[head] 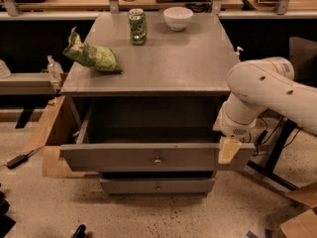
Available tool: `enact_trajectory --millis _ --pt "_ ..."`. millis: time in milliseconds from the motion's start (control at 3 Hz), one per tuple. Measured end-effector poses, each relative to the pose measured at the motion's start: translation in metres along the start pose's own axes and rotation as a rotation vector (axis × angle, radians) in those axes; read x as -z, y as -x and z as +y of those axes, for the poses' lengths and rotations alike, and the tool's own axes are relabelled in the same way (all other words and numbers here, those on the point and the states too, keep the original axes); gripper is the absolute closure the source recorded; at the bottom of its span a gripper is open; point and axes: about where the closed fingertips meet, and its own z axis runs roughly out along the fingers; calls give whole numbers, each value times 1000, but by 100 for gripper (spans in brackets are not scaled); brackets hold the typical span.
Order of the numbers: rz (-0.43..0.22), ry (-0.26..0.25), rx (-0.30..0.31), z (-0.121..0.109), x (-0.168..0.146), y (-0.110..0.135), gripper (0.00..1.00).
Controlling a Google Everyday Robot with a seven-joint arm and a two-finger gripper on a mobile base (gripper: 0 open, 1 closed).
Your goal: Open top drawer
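The top drawer is a wide grey drawer pulled well out from the grey cabinet, with a small round brass knob at the centre of its flat front. Its dark inside shows above the front. My gripper hangs from the white arm at the drawer's right front corner, well right of the knob; one pale finger lies against the drawer front there. A narrower grey drawer with a like knob sits slightly open below.
On the cabinet top stand a green can, a white bowl and a green chip bag. A wooden box is on the floor at left; black chair legs at right. Benches run behind.
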Motion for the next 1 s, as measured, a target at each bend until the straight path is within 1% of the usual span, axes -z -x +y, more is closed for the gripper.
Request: enact_trajectory --millis 333,667,1000 --pt "0 0 0 0 0 0 0" --pt "0 0 0 0 0 0 0" --pt "-7 22 -9 -3 -11 0 0"
